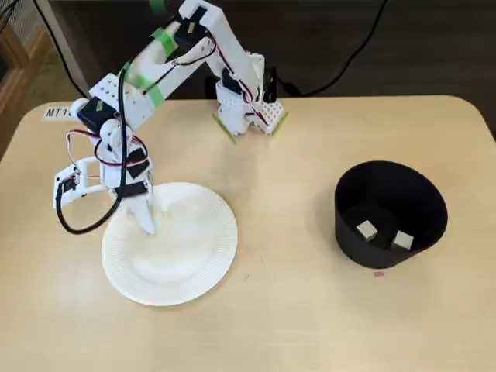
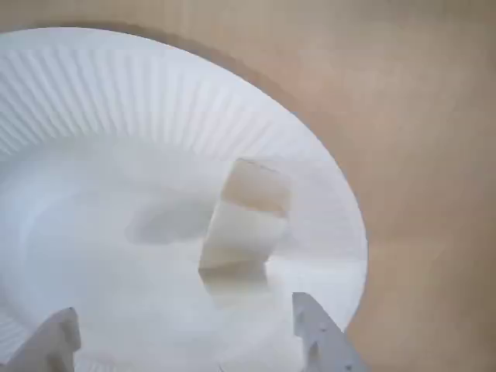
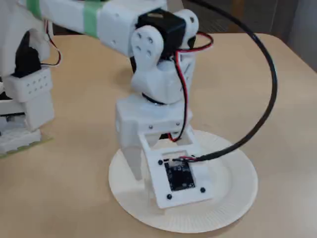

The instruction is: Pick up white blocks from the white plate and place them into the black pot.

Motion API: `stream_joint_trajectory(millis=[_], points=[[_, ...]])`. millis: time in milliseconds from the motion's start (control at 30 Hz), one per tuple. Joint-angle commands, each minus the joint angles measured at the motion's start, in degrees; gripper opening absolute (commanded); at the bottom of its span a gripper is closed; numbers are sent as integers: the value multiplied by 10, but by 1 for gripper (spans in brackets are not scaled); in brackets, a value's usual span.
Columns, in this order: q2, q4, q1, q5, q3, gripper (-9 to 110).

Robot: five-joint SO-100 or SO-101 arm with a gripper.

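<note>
The white plate (image 1: 194, 256) lies at the table's left, and its ribbed rim (image 2: 155, 93) fills the wrist view. Two white blocks rest on it, touching, one (image 2: 256, 190) behind the other (image 2: 232, 275). My gripper (image 2: 186, 337) hangs low over the plate and is open. Its tips stand wide apart on either side of the nearer block, just short of it. From above, the gripper (image 1: 146, 221) points down at the plate's left part. In the low fixed view one finger (image 3: 132, 161) nearly reaches the plate (image 3: 233, 198), and the blocks are hidden. The black pot (image 1: 353, 225) at the right holds two white blocks (image 1: 366, 229) (image 1: 402, 240).
The arm's base (image 1: 248, 108) is clamped at the table's back edge, with black cables behind it. A looping black cable (image 1: 85, 225) hangs beside the gripper. A label (image 1: 58, 112) is stuck at the far left. A small red speck (image 1: 378, 273) lies in front of the pot.
</note>
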Motion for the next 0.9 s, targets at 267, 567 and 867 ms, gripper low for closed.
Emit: stream_joint_trajectory(millis=[267, 567, 867], points=[[-27, 4, 17, 3, -20, 39], [-50, 3, -12, 17, -23, 26], [-82, 3, -59, 65, -33, -2]])
